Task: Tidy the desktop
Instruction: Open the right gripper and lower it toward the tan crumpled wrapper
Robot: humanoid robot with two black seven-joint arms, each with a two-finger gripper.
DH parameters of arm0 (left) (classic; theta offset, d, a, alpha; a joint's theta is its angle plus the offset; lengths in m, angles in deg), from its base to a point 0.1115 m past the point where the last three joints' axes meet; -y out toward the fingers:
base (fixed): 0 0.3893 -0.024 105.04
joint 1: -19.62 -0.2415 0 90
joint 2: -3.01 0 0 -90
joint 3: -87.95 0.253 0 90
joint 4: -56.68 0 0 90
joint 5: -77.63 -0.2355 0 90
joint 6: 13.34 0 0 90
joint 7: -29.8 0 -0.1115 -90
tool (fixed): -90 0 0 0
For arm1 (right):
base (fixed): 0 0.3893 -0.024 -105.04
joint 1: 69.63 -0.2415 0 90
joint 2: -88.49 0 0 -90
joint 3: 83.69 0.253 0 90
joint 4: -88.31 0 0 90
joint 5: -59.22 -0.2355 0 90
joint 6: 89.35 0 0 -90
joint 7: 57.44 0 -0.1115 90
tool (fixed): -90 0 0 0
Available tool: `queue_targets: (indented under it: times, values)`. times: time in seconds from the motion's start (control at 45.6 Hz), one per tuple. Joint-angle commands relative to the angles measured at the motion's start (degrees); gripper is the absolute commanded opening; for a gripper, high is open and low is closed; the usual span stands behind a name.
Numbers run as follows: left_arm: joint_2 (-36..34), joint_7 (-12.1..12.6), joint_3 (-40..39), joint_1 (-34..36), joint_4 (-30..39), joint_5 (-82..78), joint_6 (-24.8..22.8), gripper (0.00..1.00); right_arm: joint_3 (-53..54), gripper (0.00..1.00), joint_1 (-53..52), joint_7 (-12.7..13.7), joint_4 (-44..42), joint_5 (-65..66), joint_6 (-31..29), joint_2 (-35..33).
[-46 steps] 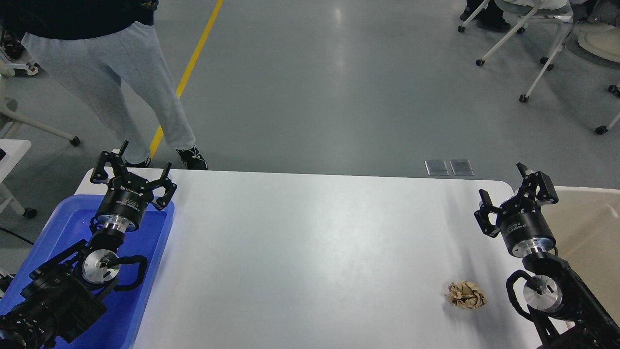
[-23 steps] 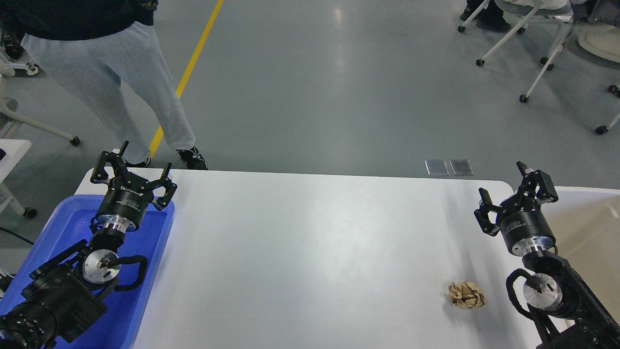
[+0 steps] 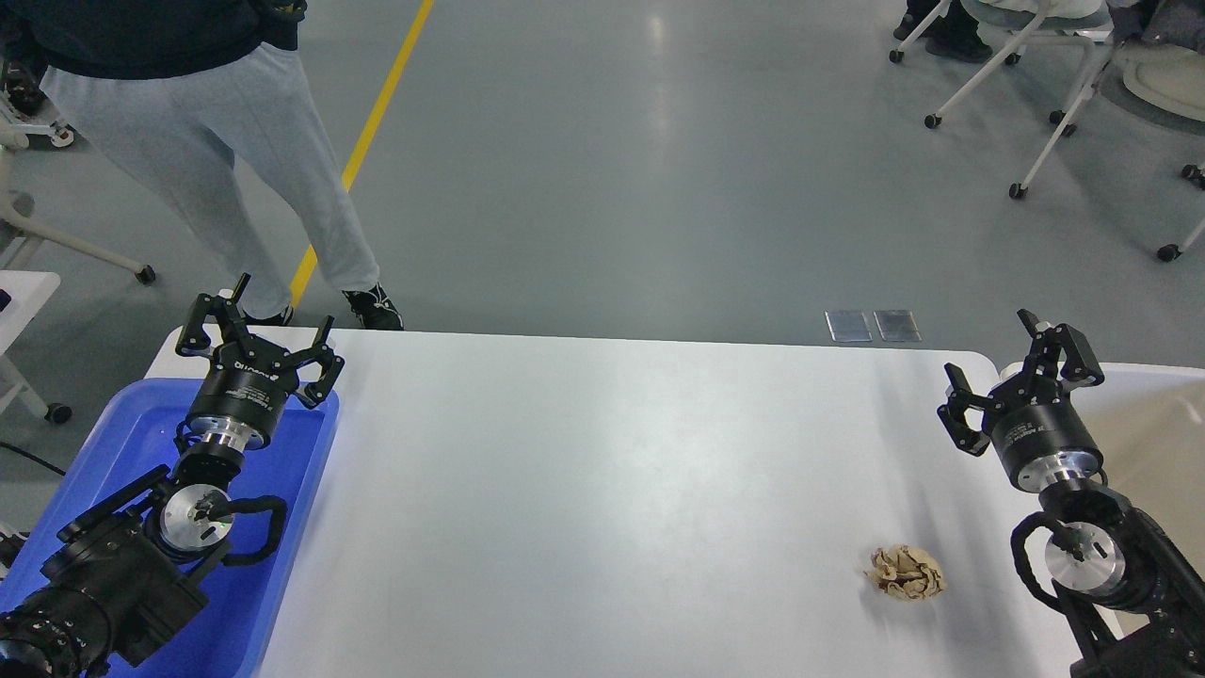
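The white desktop (image 3: 602, 490) fills the middle of the head view. A crumpled brown paper ball (image 3: 906, 573) lies on it near the front right. My left gripper (image 3: 261, 325) is open and empty, held above the far end of the blue tray (image 3: 282, 565) at the left. My right gripper (image 3: 1012, 372) is open and empty, held above the desktop's right edge, beyond and to the right of the paper ball.
A beige open bin (image 3: 1153, 424) stands off the right edge of the desktop. A person (image 3: 216, 141) in grey trousers stands behind the far left corner. Wheeled chairs (image 3: 1045, 75) stand on the floor at the far right.
My right gripper has moved a little to the right, toward the beige bin. The left arm and the paper ball have not moved.
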Motion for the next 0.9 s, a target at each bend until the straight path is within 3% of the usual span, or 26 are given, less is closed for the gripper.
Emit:
queue_targets:
  times: [0.0, 0.329, 0.57, 0.767, 0.876]
  values:
    - [0.02, 0.01, 0.00, 0.00, 0.00, 0.00, 0.00, 1.00, -4.74, 0.99, -0.16, 2.58, 1.97, -2.39, -0.23, -5.94]
    - [0.02, 0.01, 0.00, 0.00, 0.00, 0.00, 0.00, 1.00, -20.39, 0.99, -0.42, 2.49, 10.85, -1.69, 1.00, -18.25]
    - [-0.07, 0.01, 0.00, 0.00, 0.00, 0.00, 0.00, 1.00, -29.44, 0.99, -1.92, 4.16, 18.49, 5.86, 0.47, -28.18]
    - [0.02, 0.01, 0.00, 0.00, 0.00, 0.00, 0.00, 1.00, -36.03, 0.99, -1.74, 5.92, 25.17, 17.19, 0.21, -34.60]
    - [-0.07, 0.01, 0.00, 0.00, 0.00, 0.00, 0.00, 1.00, -41.04, 0.99, -2.70, 6.19, 25.79, 29.83, 0.21, -36.36]
